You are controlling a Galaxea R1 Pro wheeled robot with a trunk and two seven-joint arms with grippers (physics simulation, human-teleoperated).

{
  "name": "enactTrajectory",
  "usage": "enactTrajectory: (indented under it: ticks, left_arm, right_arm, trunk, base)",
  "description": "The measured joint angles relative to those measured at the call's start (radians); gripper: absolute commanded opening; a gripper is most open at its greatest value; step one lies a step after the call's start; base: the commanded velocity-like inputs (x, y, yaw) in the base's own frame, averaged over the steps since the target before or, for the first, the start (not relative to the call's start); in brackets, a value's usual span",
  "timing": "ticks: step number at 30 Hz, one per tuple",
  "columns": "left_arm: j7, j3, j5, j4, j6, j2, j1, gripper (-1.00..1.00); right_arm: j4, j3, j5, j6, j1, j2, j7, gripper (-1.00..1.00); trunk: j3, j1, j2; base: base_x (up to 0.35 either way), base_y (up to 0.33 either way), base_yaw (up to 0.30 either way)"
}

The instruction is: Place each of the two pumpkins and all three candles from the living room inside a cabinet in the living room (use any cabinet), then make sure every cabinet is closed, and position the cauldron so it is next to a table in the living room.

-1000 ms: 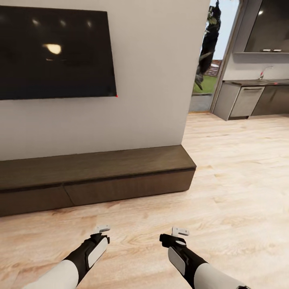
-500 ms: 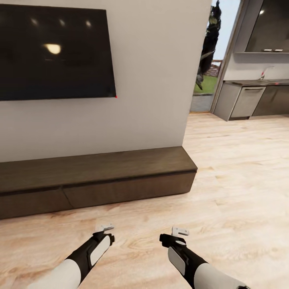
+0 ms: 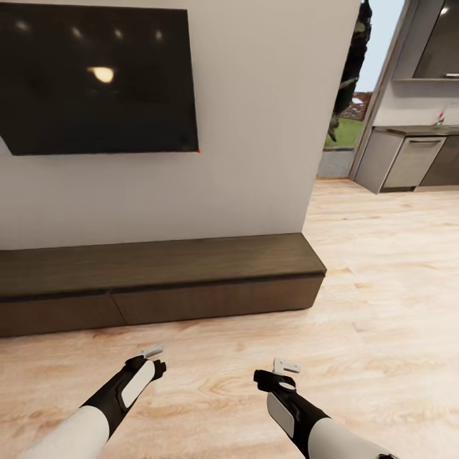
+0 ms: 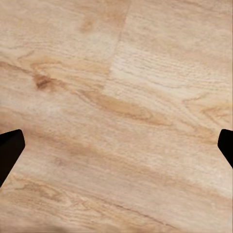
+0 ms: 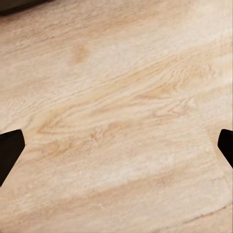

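Note:
The cabinet (image 3: 159,280) is a long, low, dark brown unit against the pale wall under the black TV (image 3: 95,80); its drawer fronts sit flush and shut. Both my arms reach out low over the plank floor in front of it. My left gripper (image 3: 152,350) is open, its black fingertips (image 4: 9,150) spread wide over bare floor with nothing between them. My right gripper (image 3: 286,366) is open too, with its fingertips (image 5: 9,150) wide apart over bare planks. The pumpkins, candles, cauldron and table are out of view.
The wall ends just past the cabinet's right end, where a doorway (image 3: 347,127) opens to greenery outside. Grey kitchen cabinets (image 3: 408,162) stand at the far right. Light wood floor (image 3: 382,287) stretches open to the right.
The whole picture has shifted right, so the camera has turned a little left. My left arm has swung slightly left and forward. The right arm holds its place.

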Motion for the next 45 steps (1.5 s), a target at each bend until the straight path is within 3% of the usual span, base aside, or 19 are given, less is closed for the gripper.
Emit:
enactTrajectory:
  ticks: [15, 17, 19, 20, 22, 23, 24, 28, 30, 32, 33, 38, 45]
  left_arm:
    - [0.000, -0.014, -0.008, -0.017, 0.026, 0.001, 0.000, 1.00]
    - [0.000, -0.015, -0.010, -0.064, 0.089, 0.012, 0.000, 1.00]
    - [-0.003, -0.014, -0.003, -0.169, 0.218, 0.052, 0.005, 1.00]
    - [-0.005, -0.012, 0.000, -0.224, 0.269, 0.070, 0.015, 1.00]
    - [-0.017, -0.005, 0.013, -0.355, 0.362, 0.109, 0.054, 1.00]
    - [-0.029, -0.003, 0.045, -0.463, 0.421, 0.145, 0.088, 1.00]
    - [-0.033, -0.003, 0.068, -0.508, 0.444, 0.161, 0.103, 1.00]
    - [-0.042, -0.002, 0.256, -0.726, 0.554, 0.254, 0.171, 1.00]
    - [-0.043, -0.002, 0.336, -0.766, 0.570, 0.286, 0.183, 1.00]
    - [-0.044, -0.002, 0.405, -0.783, 0.577, 0.302, 0.188, 1.00]
    - [-0.044, -0.002, 0.436, -0.787, 0.579, 0.306, 0.189, 1.00]
    - [-0.072, -0.019, 0.468, -0.791, 0.576, 0.293, 0.193, 1.00]
    - [-0.106, -0.013, 0.513, -0.784, 0.576, 0.256, 0.193, 1.00]
  right_arm:
    - [0.000, 0.000, -0.001, -0.002, 0.000, -0.001, -0.001, 1.00]
    - [0.000, -0.002, -0.008, -0.003, 0.000, -0.005, -0.004, 1.00]
    - [-0.001, -0.009, -0.024, -0.004, 0.000, -0.011, -0.001, 1.00]
    - [-0.001, -0.011, -0.045, -0.004, 0.000, -0.018, 0.008, 1.00]
    - [-0.001, -0.013, -0.128, -0.005, 0.000, -0.043, 0.067, 1.00]
    - [-0.001, -0.013, -0.212, -0.005, 0.000, -0.071, 0.159, 1.00]
    - [0.000, -0.013, -0.248, -0.004, 0.000, -0.089, 0.212, 1.00]
    - [0.023, -0.012, -0.456, 0.003, 0.002, -0.215, 0.585, 1.00]
    - [0.065, -0.012, -0.520, 0.008, 0.003, -0.249, 0.738, 1.00]
    - [0.110, -0.012, -0.551, 0.009, 0.003, -0.264, 0.835, 1.00]
    - [0.127, -0.012, -0.559, 0.008, 0.003, -0.268, 0.864, 1.00]
    - [0.135, -0.015, -0.581, 0.025, 0.003, -0.264, 0.836, 1.00]
    - [0.133, -0.022, -0.543, -0.002, 0.007, -0.266, 0.874, 1.00]
  trunk:
    - [-0.010, 0.000, 0.000]
    - [-0.010, 0.000, 0.000]
    - [-0.010, 0.000, 0.000]
    - [-0.010, 0.000, 0.000]
    - [-0.010, 0.000, 0.000]
    - [-0.010, 0.000, 0.000]
    - [-0.010, 0.000, 0.000]
    - [-0.010, 0.000, 0.000]
    - [-0.010, 0.000, 0.000]
    - [-0.010, 0.000, 0.000]
    - [-0.010, 0.000, 0.000]
    - [-0.010, 0.000, 0.000]
    - [-0.010, 0.000, 0.000]
  base:
    - [0.069, 0.000, 0.108]
    - [0.073, 0.000, 0.002]
    - [0.026, 0.000, 0.001]
    - [0.013, 0.000, 0.000]
    - [0.006, 0.000, 0.000]
    - [0.003, 0.000, 0.000]
    - [0.002, 0.000, 0.000]
    - [0.000, 0.000, 0.000]
    - [0.000, 0.000, 0.000]
    - [0.000, 0.000, 0.000]
    - [0.000, 0.000, 0.000]
    - [0.000, 0.000, 0.000]
    - [0.000, 0.000, 0.000]
